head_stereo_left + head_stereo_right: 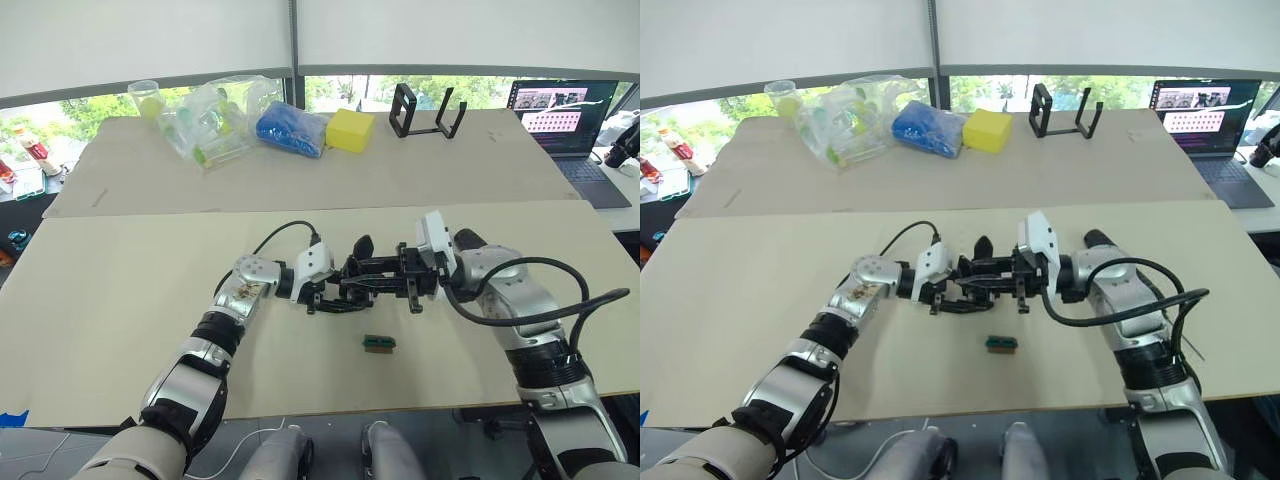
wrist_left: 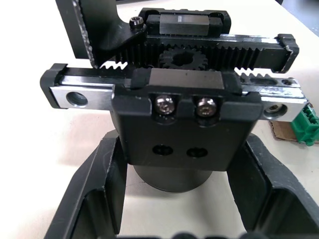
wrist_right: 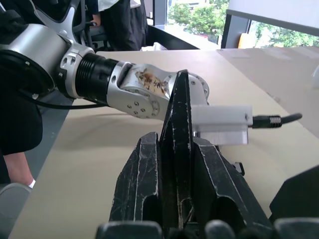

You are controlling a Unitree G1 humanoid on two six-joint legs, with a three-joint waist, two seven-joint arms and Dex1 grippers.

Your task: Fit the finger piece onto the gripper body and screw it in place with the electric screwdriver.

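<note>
Both arms met over the middle of the near table [image 1: 120, 300], where their black parts overlapped into one dark cluster in the head views and were hard to separate. The left gripper [image 1: 335, 292] had its fingers [image 2: 94, 199] spread on either side of the gripper body [image 2: 182, 107], a black block with two toothed racks, a small gear and two bright screws. Whether the fingers pressed its sides or only flanked it could not be told, since their tips were cut off at the frame edge. The body's lower part showed below its own front plate.

The right gripper [image 1: 412, 283] was clenched on the finger piece [image 3: 178, 149], a thin black wedge standing up between the two fingers [image 3: 142, 189] with its point toward the left arm. Its base was buried between the fingers.

A small green block [image 1: 379, 343] lay on the table just near of the two grippers, apart from them. On the far table sat a black frame stand [image 1: 425, 112], a yellow block [image 1: 350, 130], a blue bag [image 1: 290, 128] and a clear plastic bag [image 1: 210, 120]; a laptop [image 1: 565, 115] at far right was wholly in view.
</note>
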